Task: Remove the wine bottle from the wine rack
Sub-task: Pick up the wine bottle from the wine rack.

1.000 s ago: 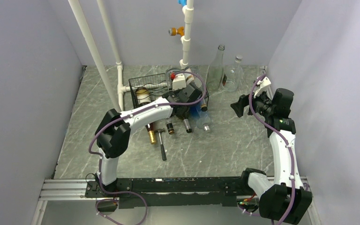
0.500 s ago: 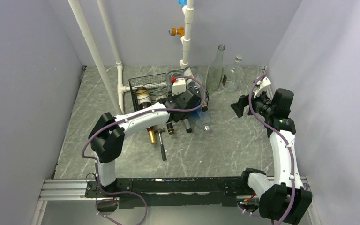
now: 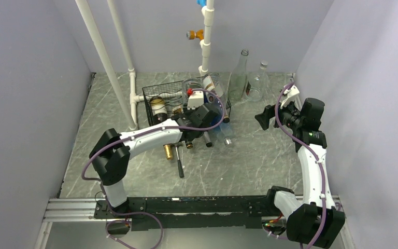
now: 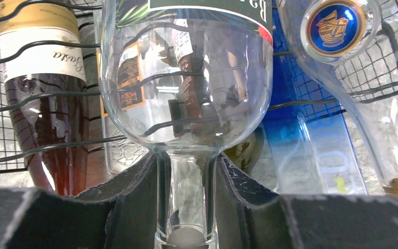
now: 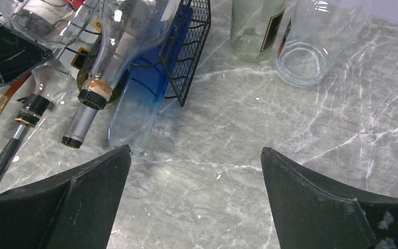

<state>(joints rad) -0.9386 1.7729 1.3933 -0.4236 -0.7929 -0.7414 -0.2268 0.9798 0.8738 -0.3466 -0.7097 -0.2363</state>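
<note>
The black wire wine rack [image 3: 155,96] stands at the back middle of the table and holds several bottles lying with their necks toward me. My left gripper [image 3: 193,124] is at its front, shut on the neck [image 4: 186,197] of a clear wine bottle [image 4: 186,78] with a green-and-white label. That bottle lies in the rack's wire tiers [image 4: 31,93], and its far end shows above the rack [image 3: 211,84]. My right gripper [image 3: 263,117] hangs open and empty to the right of the rack, its fingers wide apart over bare table [image 5: 194,150].
In the rack lie a dark red bottle with a cream label [image 4: 41,104], a blue bottle [image 4: 311,129] and a clear bottle with a blue-gold label [image 4: 337,26]. Two clear glass bottles [image 3: 240,72] [image 3: 259,83] stand at the back right. White pipes [image 3: 103,57] rise at the left. A hammer-like tool [image 3: 179,163] lies in front.
My left arm's elbow has swung left and its wrist has drawn a little nearer, still gripping the clear bottle's neck; the bottle's far end now shows more above the rack. The right arm has not moved.
</note>
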